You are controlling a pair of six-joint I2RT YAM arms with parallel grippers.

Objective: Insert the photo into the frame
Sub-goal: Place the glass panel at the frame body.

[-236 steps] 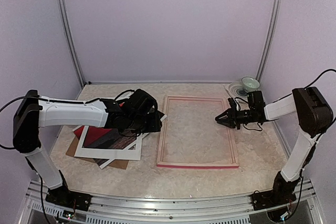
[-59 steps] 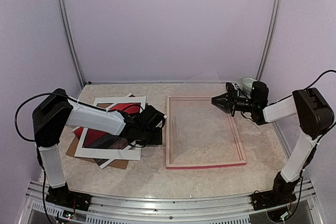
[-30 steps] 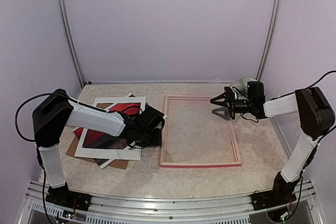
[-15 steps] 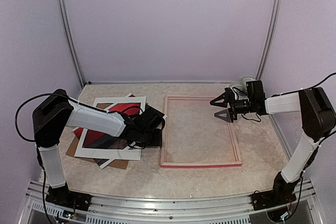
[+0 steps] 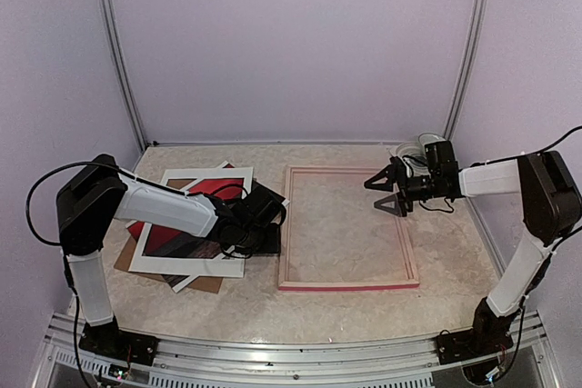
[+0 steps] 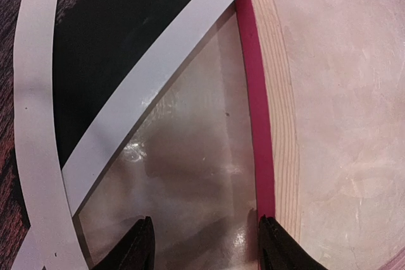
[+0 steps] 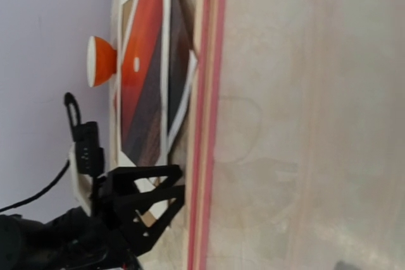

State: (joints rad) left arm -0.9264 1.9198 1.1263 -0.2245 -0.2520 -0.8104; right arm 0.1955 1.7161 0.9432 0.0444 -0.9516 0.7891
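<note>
The pink frame (image 5: 347, 285) lies flat in the middle of the table (image 5: 355, 311). Left of it, the photo (image 5: 156, 235) sits in a loose pile under a white mat (image 5: 186, 265). The left gripper (image 6: 205, 245) is low between pile and frame, fingers apart over the bare table top, holding nothing; the right gripper (image 5: 378, 192), spread wide and empty, hovers over the frame's upper right corner.

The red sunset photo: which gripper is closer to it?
Left. The left gripper is low between the photo and the pink frame; the right gripper hovers over the frame's opposite rail.
</note>
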